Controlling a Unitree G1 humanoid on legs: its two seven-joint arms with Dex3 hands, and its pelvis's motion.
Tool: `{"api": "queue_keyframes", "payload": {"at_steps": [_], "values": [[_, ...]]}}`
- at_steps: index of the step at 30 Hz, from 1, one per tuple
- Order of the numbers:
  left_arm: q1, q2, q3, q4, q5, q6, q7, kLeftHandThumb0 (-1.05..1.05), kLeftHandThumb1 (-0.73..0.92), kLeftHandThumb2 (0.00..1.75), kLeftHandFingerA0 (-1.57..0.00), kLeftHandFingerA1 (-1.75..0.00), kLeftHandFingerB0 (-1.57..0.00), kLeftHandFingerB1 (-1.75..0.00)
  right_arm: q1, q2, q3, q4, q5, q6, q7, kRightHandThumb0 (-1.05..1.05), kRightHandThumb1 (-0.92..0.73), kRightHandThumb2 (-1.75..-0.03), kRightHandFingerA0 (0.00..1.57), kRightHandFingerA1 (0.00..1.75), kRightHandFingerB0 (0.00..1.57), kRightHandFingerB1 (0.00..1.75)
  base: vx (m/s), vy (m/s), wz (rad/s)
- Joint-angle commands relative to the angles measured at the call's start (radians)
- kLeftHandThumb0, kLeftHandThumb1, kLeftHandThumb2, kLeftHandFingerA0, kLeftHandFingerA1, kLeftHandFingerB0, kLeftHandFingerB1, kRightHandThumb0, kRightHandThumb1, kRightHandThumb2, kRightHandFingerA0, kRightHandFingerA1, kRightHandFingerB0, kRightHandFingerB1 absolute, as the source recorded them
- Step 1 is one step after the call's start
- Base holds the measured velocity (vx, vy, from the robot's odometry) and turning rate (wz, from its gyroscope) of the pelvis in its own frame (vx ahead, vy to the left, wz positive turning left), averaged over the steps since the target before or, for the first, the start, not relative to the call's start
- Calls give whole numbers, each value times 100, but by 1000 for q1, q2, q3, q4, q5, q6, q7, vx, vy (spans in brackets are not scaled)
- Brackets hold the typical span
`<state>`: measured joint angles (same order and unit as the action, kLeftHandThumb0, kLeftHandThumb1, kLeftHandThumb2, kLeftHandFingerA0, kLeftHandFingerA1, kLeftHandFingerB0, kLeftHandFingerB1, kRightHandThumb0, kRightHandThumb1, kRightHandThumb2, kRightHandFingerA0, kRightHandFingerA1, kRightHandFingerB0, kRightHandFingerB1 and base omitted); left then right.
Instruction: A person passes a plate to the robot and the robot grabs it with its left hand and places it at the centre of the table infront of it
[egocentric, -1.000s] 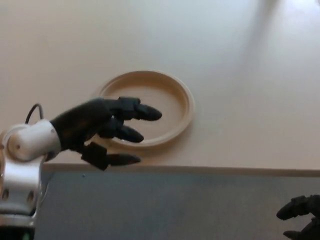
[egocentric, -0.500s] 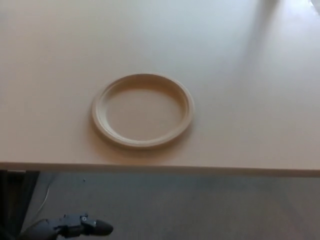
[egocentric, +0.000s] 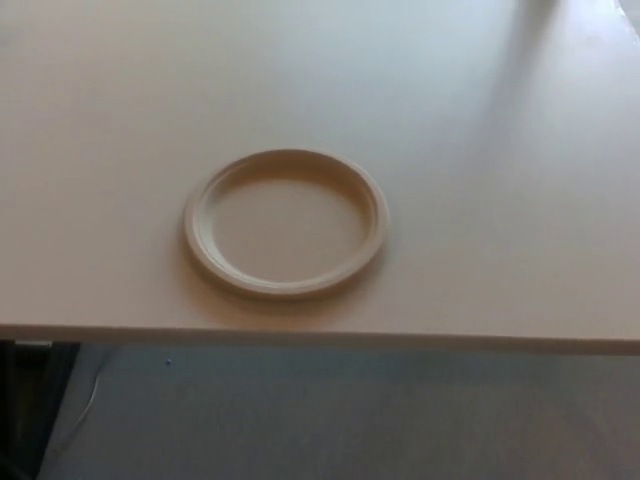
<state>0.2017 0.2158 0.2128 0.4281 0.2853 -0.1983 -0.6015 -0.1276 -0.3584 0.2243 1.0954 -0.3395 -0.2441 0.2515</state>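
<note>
The plate (egocentric: 286, 222) lay flat and right way up on the counter (egocentric: 480, 150), a little left of the middle and close to the near edge, with nothing touching it. Neither the left hand nor the right hand was in sight, so I could not tell whether either was wide or narrow; plainly neither held the plate.

To my eye the placing looked done, or very nearly. If anything was left of the step, it was only to keep both arms low and well apart from the rim, so that nothing knocked the plate toward the edge. Were it to be set more truly central, I would have pushed it a touch farther in and to the right, sliding it gently rather than lifting, since the pale rim looked light and shallow.

The counter was a smooth, cream surface, bare apart from the plate, with a soft shadow running down across its far right corner. Below the near edge showed grey floor (egocentric: 350, 420), a dark upright at the near left, and a thin pale cable (egocentric: 88, 402) beside it.
</note>
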Motion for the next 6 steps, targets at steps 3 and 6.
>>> {"api": "queue_keyframes", "payload": {"at_steps": [3, 6], "values": [[-214, 104, -88, 457, 152, 40, 445, -65, 77, 64, -48, -38, -32, -32, -10, -7, -56, 38, 49, 7, -45, -74, -55, -93, 27, 59, 16, 50, 0, 0, 0], [-250, 117, -97, 515, 140, 38, 469, -71, 66, 95, -49, -54, -25, -45, -25, -4, -52, 46, 37, 11, -58, -75, -55, -93, 27, 59, 16, 49, 0, 0, 0]]}}
